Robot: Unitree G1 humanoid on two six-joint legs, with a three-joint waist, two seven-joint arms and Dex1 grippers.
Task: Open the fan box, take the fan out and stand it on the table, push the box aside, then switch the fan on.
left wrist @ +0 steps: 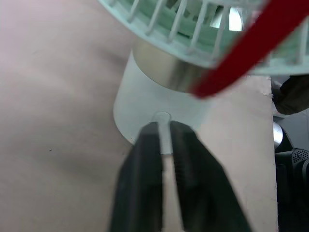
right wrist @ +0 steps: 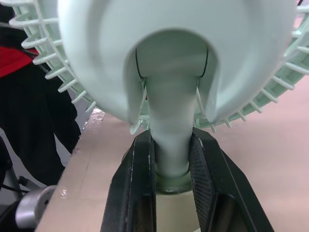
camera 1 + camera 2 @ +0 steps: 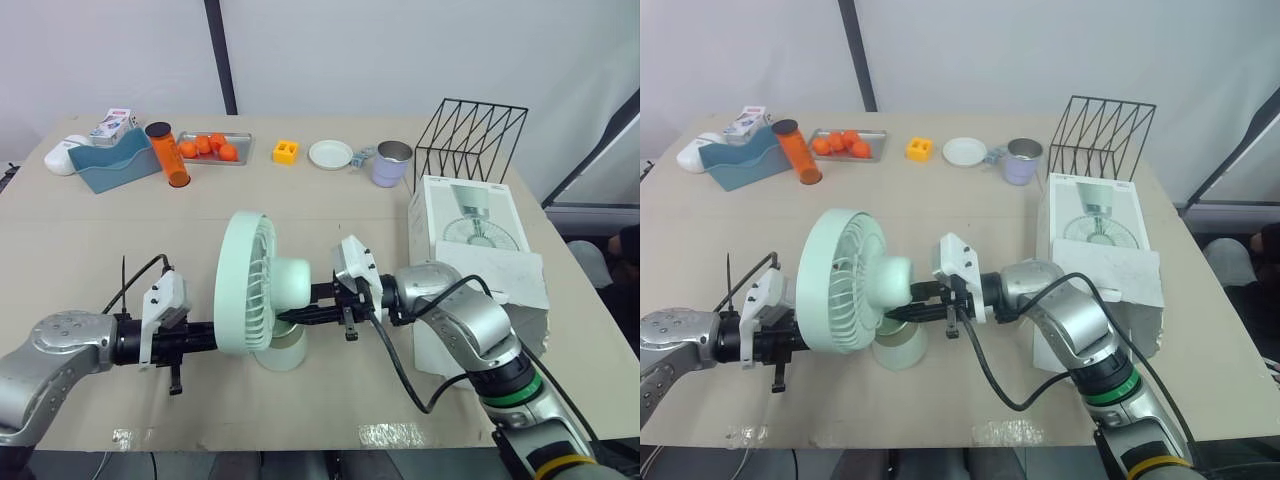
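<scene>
Mint-green fan (image 3: pixel 262 290) upright near table (image 3: pixel 100 230) front edge, box (image 3: pixel 470 235) aside at right edge. Right gripper (image 2: pixel 172 145) clamps neck (image 2: pixel 169 106); left gripper (image 1: pixel 165 129), fingers together, at base button (image 1: pixel 161 116). Switch-on pending.

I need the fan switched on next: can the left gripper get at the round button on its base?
Probably yes: the left gripper sits right at the button, nothing between; the right gripper clamps the fan by its neck.

The tan table (image 3: pixel 100 250) carries the fan (image 3: pixel 245 285), its box (image 3: pixel 470 230), a wire rack (image 3: pixel 468 140), a mug (image 3: pixel 391 165) and a tray (image 3: pixel 215 162).
</scene>
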